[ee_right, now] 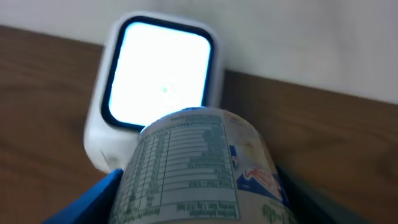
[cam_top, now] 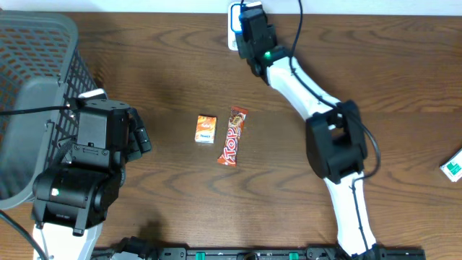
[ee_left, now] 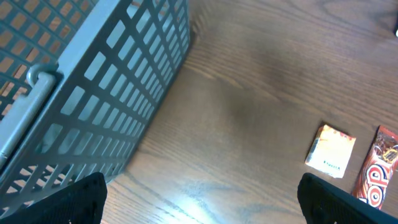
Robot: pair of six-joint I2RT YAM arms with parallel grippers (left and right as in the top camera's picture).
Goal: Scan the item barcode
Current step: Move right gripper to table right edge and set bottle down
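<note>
Presenting a labelled tub point(ee_right: 193, 168) to the lit scanner point(ee_right: 163, 71) at the table's point(cam_top: 180, 65) far edge, the right gripper point(cam_top: 247, 27) clasps it, left gripper point(cam_top: 139, 137) agape; carrying it away to the table's right side seems next.

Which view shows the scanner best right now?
Right wrist: the scanner sits large and central, lit window facing, just behind the bottle in the right gripper. Overhead shows only a white sliver, mostly hidden by that gripper. Left wrist misses it.
</note>
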